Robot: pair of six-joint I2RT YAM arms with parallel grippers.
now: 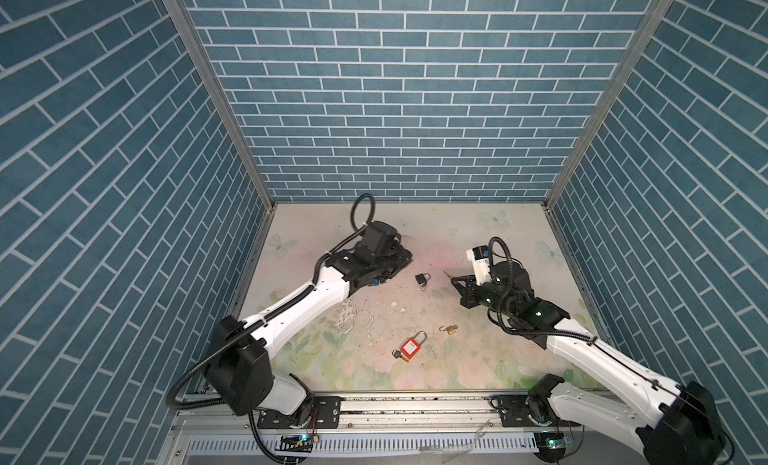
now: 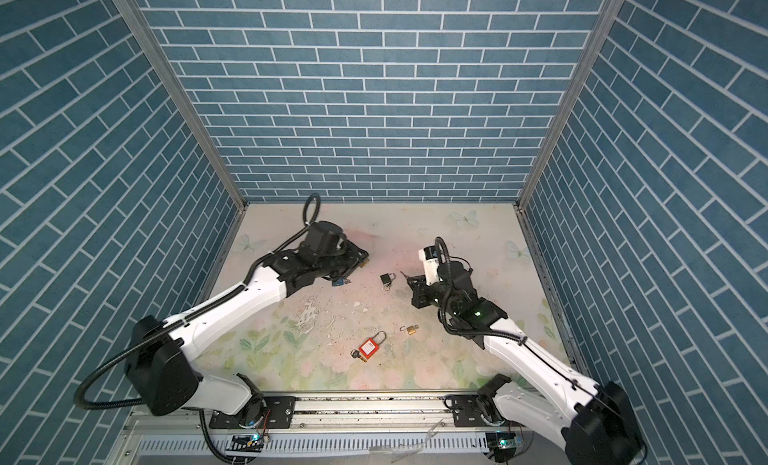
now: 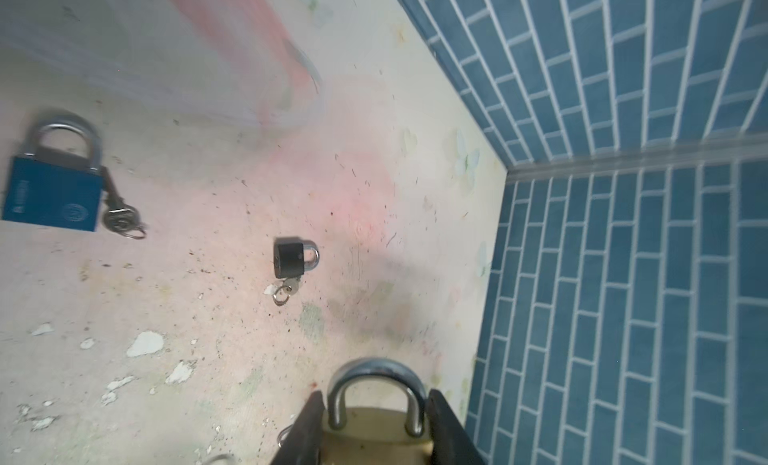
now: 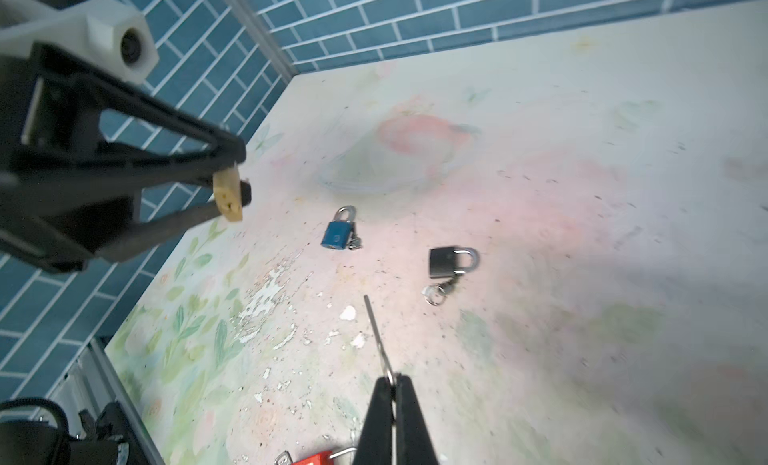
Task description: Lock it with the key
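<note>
Right tool (image 4: 392, 382) pinching key (image 4: 375, 332), left tool (image 3: 376, 404) clamping brass padlock (image 3: 365, 431), both arms (image 1: 299, 305) extended, angled inward

Noted brass padlock (image 3: 374, 438): dull yellow metal, polished steel shackle. Noted blue padlock (image 3: 52, 197): smooth painted body, shiny shackle. Found black padlock (image 3: 289, 259) matt. Saw key (image 4: 376, 334) as thin bare metal. Found desk (image 3: 208, 172) printed covering scuffed, flaking. Saw jaws as matt black plastic.

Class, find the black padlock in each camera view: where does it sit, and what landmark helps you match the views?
Both top views: black padlock lies mid-scene, beyond the red padlock.
Left wrist view: near the picture's centre.
Right wrist view: just off centre.
Shared landmark: the blue padlock nearby.
</note>
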